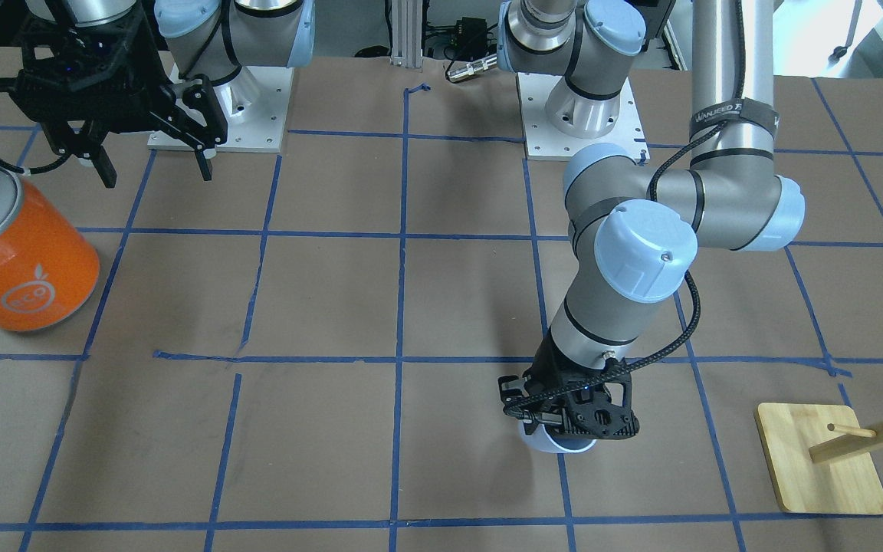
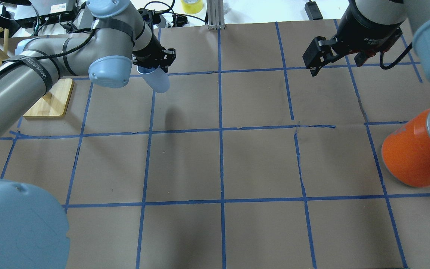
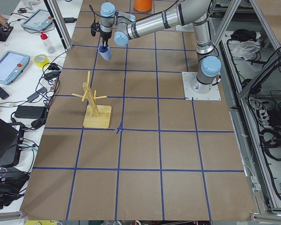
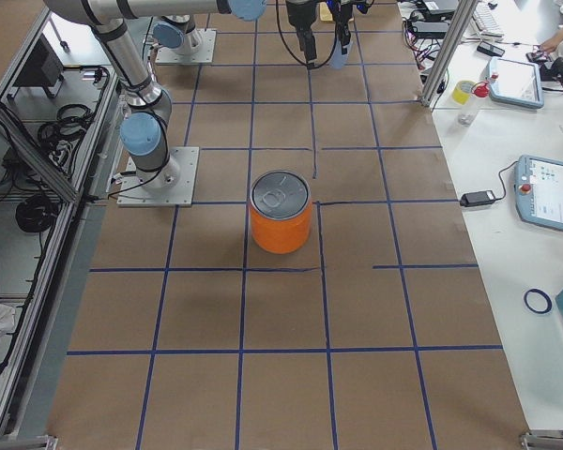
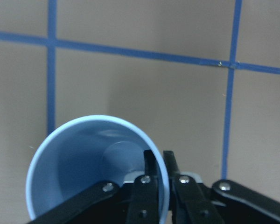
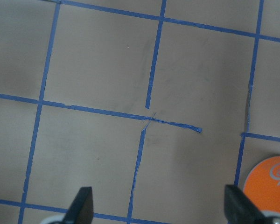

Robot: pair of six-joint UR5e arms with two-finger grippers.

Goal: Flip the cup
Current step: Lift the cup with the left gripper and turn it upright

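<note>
The pale blue-white cup [image 2: 158,81] hangs in my left gripper [image 2: 153,68], clear of the table left of centre. The left wrist view looks down into the open mouth of the cup [image 5: 84,158], with the gripper [image 5: 159,163] shut on the rim wall, one finger inside and one outside. The cup [image 1: 556,443] shows below the gripper [image 1: 573,429] in the front view, and also in the left side view [image 3: 104,52]. My right gripper [image 2: 335,62] is open and empty, raised at the far right; it also shows in the front view [image 1: 156,176] and the right wrist view [image 6: 159,207].
A large orange can [image 2: 413,153] with a silver top stands at the right, also in the front view [image 1: 20,261] and at the right wrist view's corner [image 6: 270,177]. A wooden peg stand [image 2: 50,101] sits left of the cup, also in the front view [image 1: 821,460].
</note>
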